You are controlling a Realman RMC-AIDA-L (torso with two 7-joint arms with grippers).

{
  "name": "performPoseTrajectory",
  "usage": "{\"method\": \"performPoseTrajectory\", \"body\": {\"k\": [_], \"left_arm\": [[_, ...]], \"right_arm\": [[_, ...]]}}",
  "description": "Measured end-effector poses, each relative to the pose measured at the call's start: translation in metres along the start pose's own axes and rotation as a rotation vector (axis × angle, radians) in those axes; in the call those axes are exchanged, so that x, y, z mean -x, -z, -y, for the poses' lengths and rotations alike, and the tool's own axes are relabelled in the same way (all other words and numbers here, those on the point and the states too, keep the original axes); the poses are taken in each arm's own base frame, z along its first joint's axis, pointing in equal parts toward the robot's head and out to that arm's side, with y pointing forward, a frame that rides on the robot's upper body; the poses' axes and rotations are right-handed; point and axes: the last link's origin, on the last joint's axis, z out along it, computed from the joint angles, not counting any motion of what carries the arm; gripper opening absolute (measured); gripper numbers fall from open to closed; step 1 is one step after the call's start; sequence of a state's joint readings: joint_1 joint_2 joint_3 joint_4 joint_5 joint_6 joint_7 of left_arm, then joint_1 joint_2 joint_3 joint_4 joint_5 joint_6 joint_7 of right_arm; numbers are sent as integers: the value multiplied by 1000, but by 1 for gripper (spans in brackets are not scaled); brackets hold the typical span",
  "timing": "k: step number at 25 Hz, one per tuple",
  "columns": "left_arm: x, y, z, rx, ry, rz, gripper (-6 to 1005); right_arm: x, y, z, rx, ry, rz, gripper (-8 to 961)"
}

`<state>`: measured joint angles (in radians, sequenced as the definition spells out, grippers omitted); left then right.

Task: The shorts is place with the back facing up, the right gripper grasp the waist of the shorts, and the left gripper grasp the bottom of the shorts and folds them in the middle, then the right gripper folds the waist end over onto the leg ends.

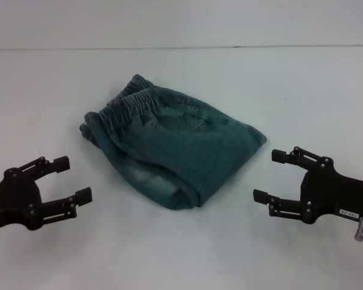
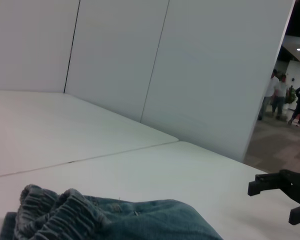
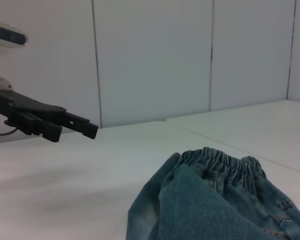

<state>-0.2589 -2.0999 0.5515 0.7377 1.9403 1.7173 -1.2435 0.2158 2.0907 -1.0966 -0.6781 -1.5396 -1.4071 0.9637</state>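
A: Where are the shorts point(image 1: 169, 145)?
B: Bundled mid-surface point(image 1: 302, 78), between the left hand point(image 1: 65, 179) and right hand point(image 1: 271, 176), both spread open, empty.
A: Handling?
B: Soft, floppy denim; pinch the thick waist point(image 1: 130, 103).

Bare white surface point(image 1: 181, 254) lies on every side of the folded blue denim shorts point(image 1: 172, 145), the lone obstacle. White wall panels point(image 2: 140, 55) close off the far edge.

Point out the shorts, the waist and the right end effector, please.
shorts point(image 1: 187, 154), head view, middle of the folded denim.
waist point(image 1: 128, 106), head view, ruched elastic band.
right end effector point(image 1: 273, 176), head view, between its fingertips.
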Motion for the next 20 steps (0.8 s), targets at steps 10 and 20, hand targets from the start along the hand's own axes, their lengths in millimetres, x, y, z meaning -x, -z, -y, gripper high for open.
{"method": "performPoseTrajectory", "body": {"k": [10,20], "left_arm": [[1,4,-5,30,1,9,902],[1,4,-6,35,-2,15,902]], "right_arm": [[-3,1,-3,-1,16,10,927],[-3,-2,-5,11,13,13,927]]}}
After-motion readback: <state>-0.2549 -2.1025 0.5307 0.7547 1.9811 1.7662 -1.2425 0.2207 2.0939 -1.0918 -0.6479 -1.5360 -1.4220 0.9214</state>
